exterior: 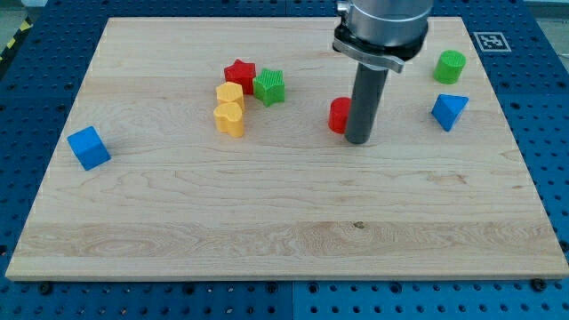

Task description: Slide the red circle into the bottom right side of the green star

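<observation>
The camera view shows the wooden desk [284,222] with my tip [358,140] standing just right of the red circle [339,116], touching or nearly touching its right edge; the rod hides part of the circle, so exact contact cannot be confirmed. This arm carries no fingers, so nothing is clenched or released; the rod acts by pushing only. The red circle lies right of centre in the upper half of the desk, well apart from the green star [270,86], which sits up and to the view's left. The green star touches the red star [239,75], with the yellow hexagon [229,93] and the yellow heart [229,118] just below and left of it. A blue cube [88,147] lies far toward the view's left, while a green cylinder [450,66] and a blue triangle [449,110] lie near the right edge. To perform the step well, keep my tip behind the circle on the side opposite the star's lower right corner, so the line of push runs up and leftward. Centre the tip on the circle to prevent it slipping sideways. Advance slowly near the end, since excess force would probably shove the green star into the red star.
</observation>
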Available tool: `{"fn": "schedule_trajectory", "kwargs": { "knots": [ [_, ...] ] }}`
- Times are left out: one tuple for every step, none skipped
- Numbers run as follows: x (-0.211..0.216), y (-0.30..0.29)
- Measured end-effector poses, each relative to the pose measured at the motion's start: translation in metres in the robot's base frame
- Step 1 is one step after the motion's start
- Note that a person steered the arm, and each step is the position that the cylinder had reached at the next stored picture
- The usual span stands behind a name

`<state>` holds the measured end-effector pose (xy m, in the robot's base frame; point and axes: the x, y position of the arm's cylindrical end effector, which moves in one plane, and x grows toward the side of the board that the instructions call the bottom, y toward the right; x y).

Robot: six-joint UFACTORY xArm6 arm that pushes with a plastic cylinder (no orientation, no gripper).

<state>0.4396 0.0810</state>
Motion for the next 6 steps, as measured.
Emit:
{"fn": "schedule_trajectory", "kwargs": {
  "knots": [
    [-0.006,-0.005],
    [-0.001,0.030],
    [-0.015,0.038],
    [-0.033,0.029],
    [-0.041,-0.016],
    [-0.046,-0.055]
  ]
}}
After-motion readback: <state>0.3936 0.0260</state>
